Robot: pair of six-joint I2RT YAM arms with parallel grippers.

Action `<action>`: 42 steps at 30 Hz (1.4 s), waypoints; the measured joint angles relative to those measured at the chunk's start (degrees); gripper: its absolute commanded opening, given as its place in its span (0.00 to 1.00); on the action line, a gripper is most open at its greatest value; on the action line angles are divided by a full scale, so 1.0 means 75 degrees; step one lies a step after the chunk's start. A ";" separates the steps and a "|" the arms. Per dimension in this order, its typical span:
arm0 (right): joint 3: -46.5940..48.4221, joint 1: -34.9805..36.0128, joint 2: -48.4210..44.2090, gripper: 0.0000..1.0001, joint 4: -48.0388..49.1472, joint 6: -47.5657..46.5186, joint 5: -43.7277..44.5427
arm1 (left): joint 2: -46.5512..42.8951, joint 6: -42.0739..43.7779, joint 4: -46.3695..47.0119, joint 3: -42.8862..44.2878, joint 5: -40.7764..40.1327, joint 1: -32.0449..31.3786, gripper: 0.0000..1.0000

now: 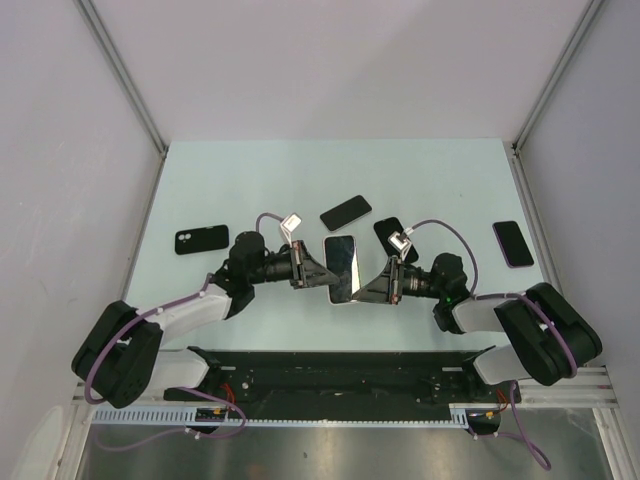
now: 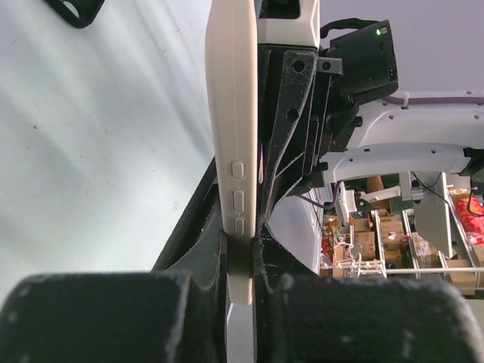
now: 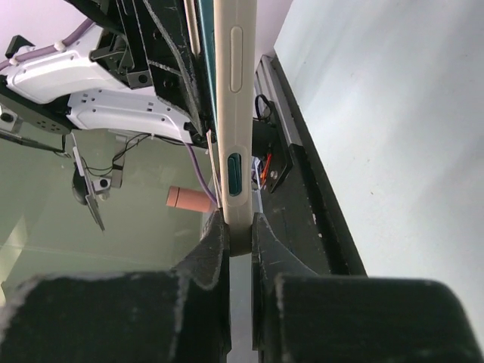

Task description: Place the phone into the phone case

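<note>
Both left fingers (image 1: pixel 322 276) and right fingers (image 1: pixel 366 291) pinch the cream phone case (image 2: pixel 233 113) by its edges, from 9 and 4 o'clock, above the desk (image 1: pixel 250 170). I judge the phone (image 1: pixel 341 258) seated inside it, with only pressing the corners home and setting it down left.

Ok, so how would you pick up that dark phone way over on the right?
Probably from straight above, with the jaws across its two long edges near the middle. The phone lies flat on the table, so only its thin sides offer anything to pinch, and its short width should suit the jaws better than its length.
</note>
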 measured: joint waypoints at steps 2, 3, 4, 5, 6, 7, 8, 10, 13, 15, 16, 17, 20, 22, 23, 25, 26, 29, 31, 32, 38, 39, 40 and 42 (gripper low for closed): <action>-0.0012 0.0000 0.0000 0.00 -0.0099 -0.0041 0.0079 | 0.0000 0.0041 -0.0224 0.0067 -0.0064 0.0000 0.00; -0.0017 0.0000 -0.0009 0.00 -0.0137 -0.0041 0.0114 | 0.0003 0.0070 -0.0315 0.0093 -0.0076 0.0000 0.00; -0.0017 0.0006 -0.0023 0.00 -0.0184 -0.0038 0.0140 | 0.0003 0.0108 -0.0408 0.0125 -0.0079 0.0000 0.00; -0.0017 0.0017 -0.0058 0.01 -0.0259 -0.0035 0.0175 | 0.0003 0.0163 -0.0516 0.0166 -0.0079 0.0000 0.00; -0.0017 0.0026 -0.0117 0.08 -0.0373 -0.0038 0.0224 | 0.0003 0.0224 -0.0600 0.0201 -0.0079 0.0000 0.00; -0.0017 0.0032 -0.0192 0.24 -0.0490 -0.0050 0.0277 | 0.0003 0.0274 -0.0699 0.0245 -0.0076 0.0000 0.00; -0.0017 0.0032 -0.0289 0.33 -0.0691 -0.0096 0.0350 | 0.0003 0.0341 -0.0796 0.0289 -0.0073 0.0000 0.00; 0.0000 0.0058 -0.0525 0.52 -0.1157 -0.0160 0.0510 | 0.0012 0.0530 -0.0933 0.0350 -0.0015 0.0000 0.00; 0.0149 0.0067 -0.1183 0.62 -0.2273 -0.0519 0.0799 | 0.0119 0.0953 -0.1145 0.0385 0.0047 0.0012 0.00; 0.0280 0.0047 -0.1658 0.69 -0.3028 -0.0883 0.0927 | 0.0189 0.1043 -0.1204 0.0408 0.0154 0.0017 0.00; 0.0361 0.0006 -0.1868 0.72 -0.3360 -0.1052 0.0968 | 0.0198 0.1105 -0.1236 0.0423 0.0233 0.0006 0.00; 0.0452 -0.0064 -0.2057 0.75 -0.3649 -0.1189 0.1020 | 0.0204 0.1163 -0.1279 0.0428 0.0294 -0.0017 0.00; 0.0793 -0.0393 -0.2419 0.81 -0.4121 -0.1486 0.1119 | 0.0274 0.1259 -0.1478 0.0431 0.0463 -0.0195 0.00; 0.0991 -0.0592 -0.2442 0.82 -0.4261 -0.1644 0.1148 | 0.0306 0.1314 -0.1594 0.0431 0.0592 -0.0385 0.00; 0.1061 -0.0697 -0.2419 0.82 -0.4325 -0.1705 0.1160 | 0.0306 0.1332 -0.1644 0.0431 0.0662 -0.0466 0.00; 0.1087 -0.0775 -0.2366 0.80 -0.4357 -0.1784 0.1154 | 0.0306 0.1358 -0.1693 0.0440 0.0810 -0.0589 0.00; 0.1093 -0.0790 -0.2308 0.79 -0.4354 -0.1810 0.1134 | 0.0306 0.1358 -0.1696 0.0440 0.0883 -0.0632 0.00; 0.1145 -0.0825 -0.2057 0.66 -0.4345 -0.1859 0.1043 | 0.0306 0.1352 -0.1664 0.0440 0.1081 -0.0691 0.00; 0.1157 -0.0842 -0.1912 0.53 -0.4269 -0.1853 0.0933 | 0.0306 0.1349 -0.1614 0.0440 0.1160 -0.0705 0.00; 0.1163 -0.0851 -0.1836 0.48 -0.4220 -0.1830 0.0874 | 0.0306 0.1349 -0.1585 0.0440 0.1189 -0.0705 0.00; 0.1174 -0.0877 -0.1684 0.00 -0.3955 -0.1708 0.0571 | 0.0460 0.1294 -0.1518 0.0452 0.1306 -0.0699 0.00; 0.1174 -0.0901 -0.1684 0.00 -0.3920 -0.1690 0.0548 | 0.0530 0.1303 -0.1612 0.0510 0.1335 -0.0697 0.00; 0.1174 -0.0927 -0.1682 0.00 -0.3899 -0.1699 0.0536 | 0.0629 0.1335 -0.1749 0.0615 0.1381 -0.0694 0.00; 0.1174 -0.0994 -0.1673 0.00 -0.3870 -0.1719 0.0568 | 0.0819 0.1411 -0.1985 0.0839 0.1422 -0.0691 0.00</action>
